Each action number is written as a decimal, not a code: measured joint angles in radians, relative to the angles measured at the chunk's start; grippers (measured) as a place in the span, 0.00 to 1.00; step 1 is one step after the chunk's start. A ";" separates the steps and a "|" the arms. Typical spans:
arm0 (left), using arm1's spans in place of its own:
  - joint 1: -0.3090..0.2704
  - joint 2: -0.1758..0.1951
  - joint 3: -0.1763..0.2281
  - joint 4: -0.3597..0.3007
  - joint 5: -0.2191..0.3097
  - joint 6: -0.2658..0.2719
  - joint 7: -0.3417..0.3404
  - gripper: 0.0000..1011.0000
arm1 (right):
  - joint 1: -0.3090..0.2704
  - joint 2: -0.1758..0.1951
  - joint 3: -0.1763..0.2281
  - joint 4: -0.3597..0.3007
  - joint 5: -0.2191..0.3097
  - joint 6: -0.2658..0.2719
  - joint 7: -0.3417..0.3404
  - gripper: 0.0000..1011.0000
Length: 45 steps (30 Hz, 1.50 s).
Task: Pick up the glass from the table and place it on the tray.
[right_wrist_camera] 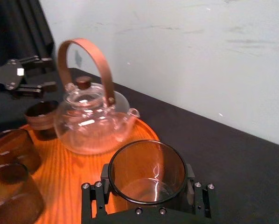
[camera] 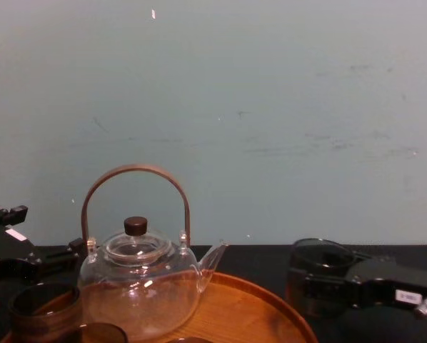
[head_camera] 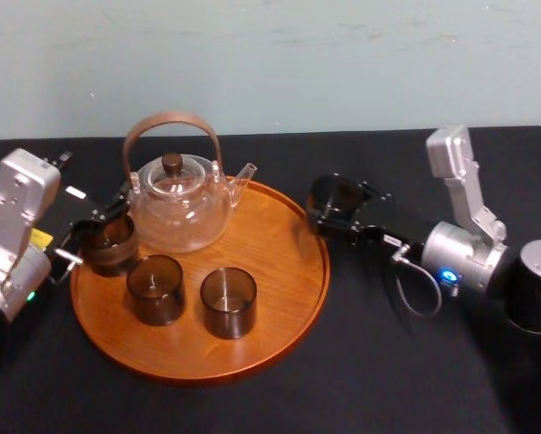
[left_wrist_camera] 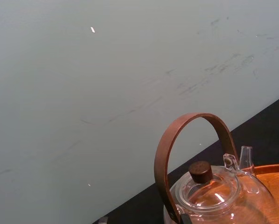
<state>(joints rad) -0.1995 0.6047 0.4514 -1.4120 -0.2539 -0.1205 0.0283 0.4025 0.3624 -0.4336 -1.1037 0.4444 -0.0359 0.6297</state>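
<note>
Glass [head_camera: 332,194] is clamped in right gripper [head_camera: 339,217], forearm [head_camera: 417,248] level beside the tray [head_camera: 317,298]; left gripper [head_camera: 103,215] spread by a cup [head_camera: 109,249].

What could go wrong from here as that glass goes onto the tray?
The right claw holds the glass just outside the rim of the tray; carried too low, it could clip that rim. The spout of the teapot points toward it, so an inward swing might knock it. The left claw is at the tray's left edge, likely clear.
</note>
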 joint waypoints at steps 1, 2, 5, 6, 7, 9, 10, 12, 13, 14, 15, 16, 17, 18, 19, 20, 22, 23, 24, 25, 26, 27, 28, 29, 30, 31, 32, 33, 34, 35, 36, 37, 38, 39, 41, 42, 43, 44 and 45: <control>0.000 0.000 0.000 0.000 0.000 0.000 0.000 0.99 | 0.004 -0.003 -0.004 0.002 -0.001 0.000 0.002 0.91; 0.000 0.000 0.000 0.000 0.000 0.000 0.000 0.99 | 0.009 -0.006 -0.009 0.005 -0.002 0.000 0.004 0.91; 0.000 0.000 0.000 0.000 0.000 0.000 0.000 0.99 | 0.029 -0.020 -0.026 0.025 -0.006 -0.001 0.014 0.91; 0.000 0.000 0.000 0.000 0.000 0.000 0.000 0.99 | 0.035 -0.024 -0.030 0.032 -0.007 -0.002 0.017 0.91; 0.000 0.000 0.000 0.000 0.000 0.000 0.000 0.99 | 0.047 -0.033 -0.039 0.048 -0.010 -0.003 0.022 0.91; 0.000 0.000 0.000 0.000 0.000 0.000 0.000 0.99 | 0.066 -0.047 -0.051 0.075 -0.014 -0.008 0.029 0.91; 0.000 0.000 0.000 0.000 0.000 0.000 0.000 0.99 | 0.074 -0.054 -0.056 0.088 -0.016 -0.010 0.032 0.91; 0.000 0.000 0.000 0.000 0.000 0.000 0.000 0.99 | 0.086 -0.063 -0.062 0.108 -0.019 -0.014 0.035 0.91; 0.000 0.000 0.000 0.000 0.000 0.000 0.000 0.99 | 0.097 -0.072 -0.067 0.126 -0.021 -0.017 0.038 0.91; 0.000 0.000 0.000 0.000 0.000 0.000 0.000 0.99 | 0.104 -0.078 -0.071 0.140 -0.023 -0.019 0.041 0.91; 0.000 0.000 0.000 0.000 0.000 0.000 0.000 0.99 | 0.108 -0.082 -0.073 0.148 -0.024 -0.021 0.042 0.91; 0.000 0.000 0.000 0.000 0.000 0.000 0.000 0.99 | 0.113 -0.086 -0.075 0.158 -0.025 -0.023 0.044 0.91; 0.000 0.000 0.000 0.000 0.000 0.000 0.000 0.99 | 0.123 -0.095 -0.080 0.177 -0.028 -0.028 0.048 0.91; 0.000 0.000 0.000 0.000 0.000 0.000 0.000 0.99 | 0.127 -0.099 -0.082 0.186 -0.029 -0.030 0.050 0.91; 0.000 0.000 0.000 0.000 0.000 0.000 0.000 0.99 | 0.131 -0.103 -0.084 0.195 -0.030 -0.032 0.051 0.91; 0.000 0.000 0.000 0.000 0.000 0.000 0.000 0.99 | 0.135 -0.107 -0.086 0.204 -0.032 -0.034 0.052 0.91; 0.000 0.000 0.000 0.000 0.000 0.000 0.000 0.99 | 0.147 -0.119 -0.090 0.235 -0.038 -0.041 0.057 0.91; 0.000 0.000 0.000 0.000 0.000 0.000 0.000 0.99 | 0.150 -0.122 -0.091 0.243 -0.039 -0.043 0.057 0.91; 0.000 0.000 0.000 0.000 0.000 0.000 0.000 0.99 | 0.152 -0.125 -0.092 0.251 -0.040 -0.044 0.058 0.91; 0.000 0.000 0.000 0.000 0.000 0.000 0.000 0.99 | 0.156 -0.129 -0.094 0.264 -0.044 -0.046 0.060 0.91; 0.000 0.000 0.000 0.000 0.000 0.000 0.000 0.99 | 0.156 -0.129 -0.094 0.264 -0.044 -0.046 0.060 0.91; 0.000 0.000 0.000 0.000 0.000 0.000 0.000 0.99 | 0.158 -0.133 -0.095 0.273 -0.046 -0.047 0.061 0.91; 0.000 0.000 0.000 0.000 0.000 0.000 0.000 0.99 | 0.159 -0.135 -0.096 0.277 -0.047 -0.048 0.061 0.91; 0.000 0.000 0.000 0.000 0.000 0.000 0.000 0.99 | 0.160 -0.138 -0.096 0.285 -0.050 -0.049 0.063 0.91; 0.000 0.000 0.000 0.000 0.000 0.000 0.000 0.99 | 0.161 -0.139 -0.097 0.289 -0.053 -0.049 0.064 0.91; 0.000 0.000 0.000 0.000 0.000 0.000 0.000 0.99 | 0.161 -0.139 -0.097 0.289 -0.053 -0.049 0.064 0.91; 0.000 0.000 0.000 0.000 0.000 0.000 0.000 0.99 | 0.161 -0.141 -0.098 0.292 -0.056 -0.049 0.065 0.91; 0.000 0.000 0.000 0.000 0.000 0.000 0.000 0.99 | 0.161 -0.141 -0.098 0.293 -0.057 -0.049 0.065 0.91; 0.000 0.000 0.000 0.000 0.000 0.000 0.000 0.99 | 0.161 -0.141 -0.099 0.293 -0.059 -0.049 0.065 0.91; 0.000 0.000 0.000 0.000 0.000 0.000 0.000 0.99 | 0.161 -0.141 -0.101 0.293 -0.064 -0.048 0.065 0.91; 0.000 0.000 0.000 0.000 0.000 0.000 0.000 0.99 | 0.161 -0.141 -0.102 0.292 -0.066 -0.048 0.065 0.91; 0.000 0.000 0.000 0.000 0.000 0.000 0.000 0.99 | 0.161 -0.141 -0.103 0.292 -0.070 -0.047 0.064 0.91; 0.000 0.000 0.000 0.000 0.000 0.000 0.000 0.99 | 0.161 -0.142 -0.103 0.292 -0.070 -0.047 0.064 0.91; 0.000 0.000 0.000 0.000 0.000 0.000 0.000 0.99 | 0.161 -0.142 -0.103 0.292 -0.070 -0.046 0.064 0.91; 0.000 0.000 0.000 0.000 0.000 0.000 0.000 0.99 | 0.161 -0.142 -0.103 0.292 -0.070 -0.046 0.064 0.91; 0.000 0.000 0.000 0.000 0.000 0.000 0.000 0.99 | 0.161 -0.142 -0.102 0.292 -0.070 -0.046 0.064 0.91; 0.000 0.000 0.000 0.000 0.000 0.000 0.000 0.99 | 0.161 -0.142 -0.102 0.292 -0.069 -0.046 0.064 0.91; 0.000 0.000 0.000 0.000 0.000 0.000 0.000 0.99 | 0.161 -0.141 -0.102 0.292 -0.069 -0.046 0.064 0.91; 0.000 0.000 0.000 0.000 0.000 0.000 0.000 0.99 | 0.161 -0.141 -0.102 0.292 -0.069 -0.046 0.064 0.91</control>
<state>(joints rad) -0.1995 0.6047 0.4514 -1.4120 -0.2539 -0.1205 0.0283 0.5631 0.2209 -0.5354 -0.8122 0.3759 -0.0823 0.6934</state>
